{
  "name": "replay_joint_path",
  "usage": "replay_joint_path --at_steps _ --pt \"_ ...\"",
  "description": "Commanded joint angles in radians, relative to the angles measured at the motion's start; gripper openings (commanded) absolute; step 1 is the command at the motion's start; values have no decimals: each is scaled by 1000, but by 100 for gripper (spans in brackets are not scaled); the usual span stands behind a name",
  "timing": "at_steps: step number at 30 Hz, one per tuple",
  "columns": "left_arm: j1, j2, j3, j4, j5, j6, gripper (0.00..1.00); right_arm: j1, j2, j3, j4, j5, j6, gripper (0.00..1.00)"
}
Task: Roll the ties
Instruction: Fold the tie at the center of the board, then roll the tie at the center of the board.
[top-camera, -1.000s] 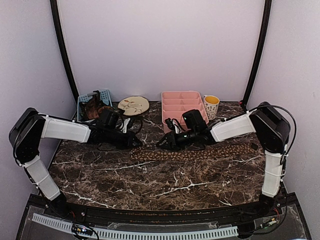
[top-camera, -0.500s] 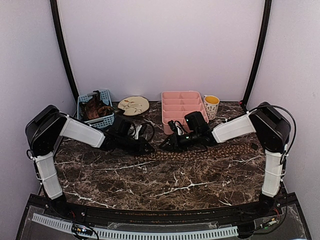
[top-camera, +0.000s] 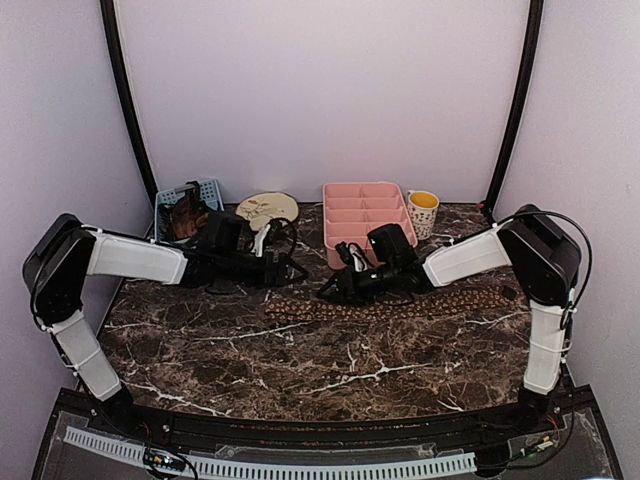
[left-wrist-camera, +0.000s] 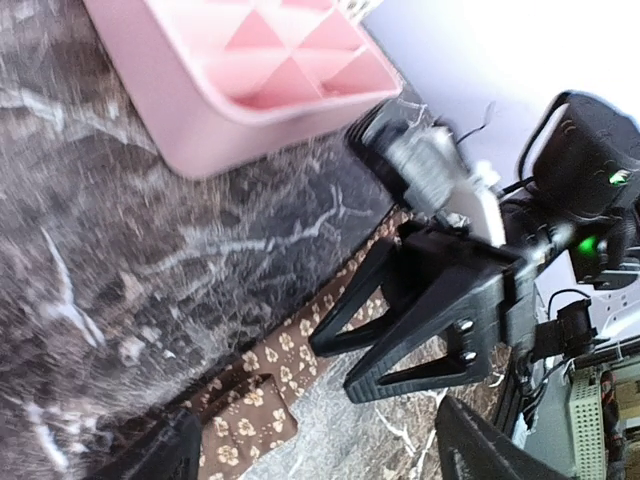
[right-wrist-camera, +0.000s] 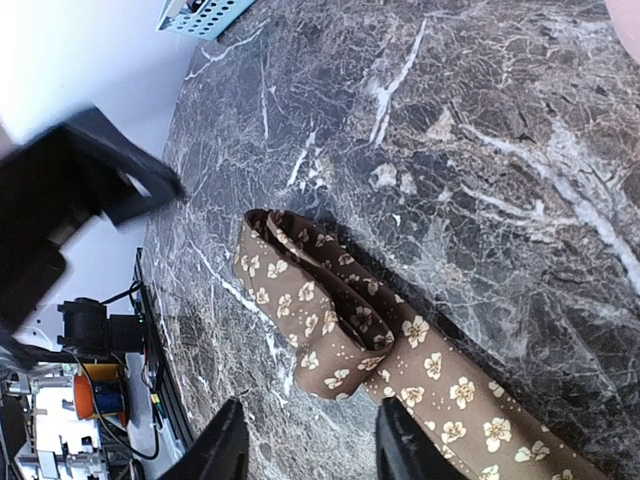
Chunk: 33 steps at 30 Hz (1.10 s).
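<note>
One tie, dark brown with small tan flowers, lies flat across the middle of the table. Its left end is folded over on itself into a loose loop. My left gripper hovers just behind that end with its jaws wide open and nothing in them; the left wrist view shows the tie lying between and beyond the left gripper. My right gripper is low over the tie, a little right of the fold. The right wrist view shows the right gripper open, with the fold just ahead of its tips.
A blue basket with dark brown fabric in it stands at the back left. Beside it are a plate, a pink divided tray and a mug. Black cables loop by the left wrist.
My left gripper was shut at the tie's left end; it carried the end rightward, opened wide and drew back toward the plate. The right gripper opened a little and stayed put.
</note>
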Motion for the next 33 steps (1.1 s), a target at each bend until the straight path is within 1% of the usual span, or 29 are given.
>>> replay_joint_path --at_steps 1,3,5,7,9,11,12,15,18,22,28,33 --pt "31 -145 62 -150 -50 294 87 19 1 13 12 20 7 47" --pt "32 -169 100 -211 -113 422 90 19 -13 7 13 27 3 54" --pt "32 -176 119 -254 -119 585 92 19 -24 11 3 34 -9 62" --pt "32 -173 136 -309 -135 756 93 19 -28 16 5 31 -18 66" --pt "36 -156 173 -467 -136 919 93 19 -20 28 1 16 -15 68" --pt "44 -160 166 -548 -147 1042 92 25 -1 41 0 7 -5 67" --pt "53 -177 139 -550 -137 1081 91 30 9 41 -1 12 -4 66" --pt "67 -244 25 -471 -56 1175 92 43 23 82 -31 34 -20 63" --pt "70 -251 -38 -393 -19 1214 93 33 -19 31 -30 59 -27 63" --pt "71 -177 7 -400 28 1206 93 -11 -74 -63 -56 93 -52 62" --pt "69 -133 12 -280 35 1159 93 -44 -42 -119 -55 91 -55 60" --pt "67 -122 -1 -269 17 1207 93 -89 -39 -191 -60 98 -48 58"
